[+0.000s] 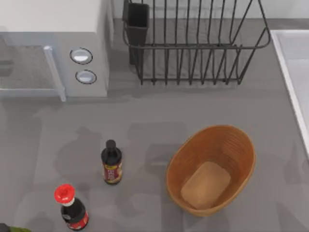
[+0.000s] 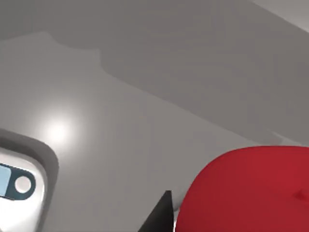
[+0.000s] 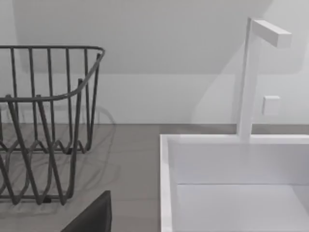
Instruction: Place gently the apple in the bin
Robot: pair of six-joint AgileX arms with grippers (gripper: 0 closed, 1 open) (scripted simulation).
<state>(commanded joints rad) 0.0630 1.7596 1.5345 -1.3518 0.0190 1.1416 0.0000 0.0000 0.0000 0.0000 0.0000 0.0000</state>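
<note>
One apple (image 2: 251, 191) looms close in left wrist view, beside dark finger (image 2: 161, 217) of left pincer; grasp cannot be told. Basket (image 1: 211, 169) sits on counter (image 1: 145, 130), right of two bottles.

The bin (image 1: 211, 169) lay open from above; two bottles (image 1: 111, 162) stood well left, the rack (image 1: 193, 43) behind.

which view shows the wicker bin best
The top view: the bin sits whole there, oval, its ribbed sides and flat tan bottom open to the camera, nothing inside. The left wrist view has a red rounded surface, likely the apple, and grey table. The right wrist view has the dish rack and a white sink.
</note>
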